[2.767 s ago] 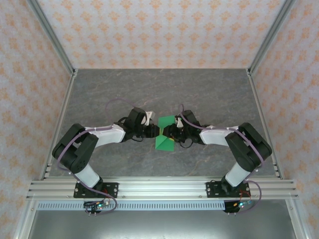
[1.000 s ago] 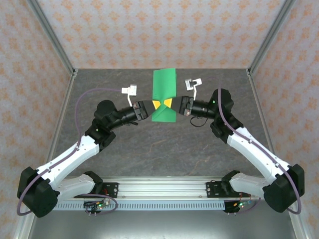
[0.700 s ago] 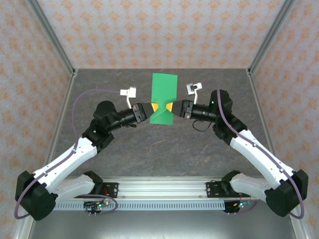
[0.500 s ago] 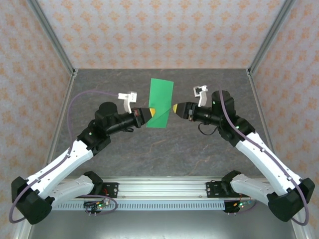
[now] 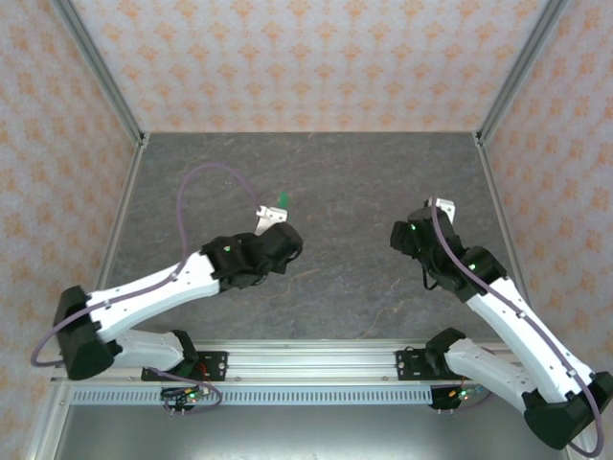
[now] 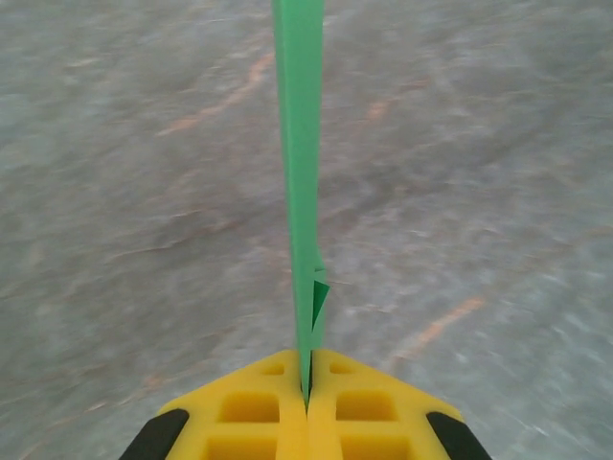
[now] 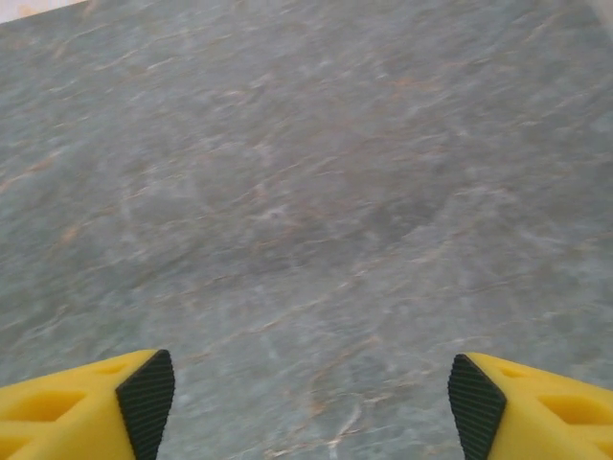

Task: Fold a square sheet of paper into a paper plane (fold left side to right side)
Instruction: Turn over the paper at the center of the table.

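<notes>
Both arms raised and spread apart, left hand [image 6: 306, 388] pinching green paper [image 6: 299, 144] edge-on, right hand [image 7: 311, 395] spread open above counter [image 7: 287, 192].

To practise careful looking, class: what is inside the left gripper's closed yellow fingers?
The green paper, seen edge-on, is pinched in the left gripper and sticks out forward. The part inside the grip is covered.

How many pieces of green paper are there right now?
1. The green paper is pinched edge-on in the shut left gripper; a small corner of it pokes out beside that wrist in the top view.
</notes>
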`<state>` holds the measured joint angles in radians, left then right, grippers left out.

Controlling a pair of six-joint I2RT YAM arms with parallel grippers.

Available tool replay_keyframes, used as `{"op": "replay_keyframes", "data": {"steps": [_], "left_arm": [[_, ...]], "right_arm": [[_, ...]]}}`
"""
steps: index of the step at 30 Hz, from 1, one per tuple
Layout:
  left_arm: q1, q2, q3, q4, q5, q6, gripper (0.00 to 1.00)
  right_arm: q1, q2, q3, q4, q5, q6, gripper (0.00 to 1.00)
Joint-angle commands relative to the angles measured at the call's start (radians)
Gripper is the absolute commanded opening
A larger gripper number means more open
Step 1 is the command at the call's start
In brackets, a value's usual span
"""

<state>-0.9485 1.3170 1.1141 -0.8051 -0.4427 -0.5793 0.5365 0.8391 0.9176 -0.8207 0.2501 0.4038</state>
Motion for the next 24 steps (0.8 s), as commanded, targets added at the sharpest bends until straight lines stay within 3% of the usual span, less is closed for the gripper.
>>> {"op": "replay_keyframes", "data": {"steps": [1,12,16,24], "left_arm": [[-0.039,0.130,0.108,-0.246,-0.262,-0.174,0.00],[-0.056,0.515,0.287,-0.334,-0.148,-0.391,0.00],[-0.064,0.676,0.408,-0.416,-0.137,-0.423,0.00],[-0.069,0.840,0.529,-0.411,-0.028,-0.410,0.00]], "right_arm": [[0.002,-0.034,-0.020,-0.051,0.171,0.019,0.84],[0.002,-0.042,-0.016,-0.165,0.292,0.044,0.92],[0.002,-0.046,-0.032,-0.169,0.297,0.046,0.93],[0.002,-0.046,-0.056,-0.161,0.289,0.048,0.94]]}}
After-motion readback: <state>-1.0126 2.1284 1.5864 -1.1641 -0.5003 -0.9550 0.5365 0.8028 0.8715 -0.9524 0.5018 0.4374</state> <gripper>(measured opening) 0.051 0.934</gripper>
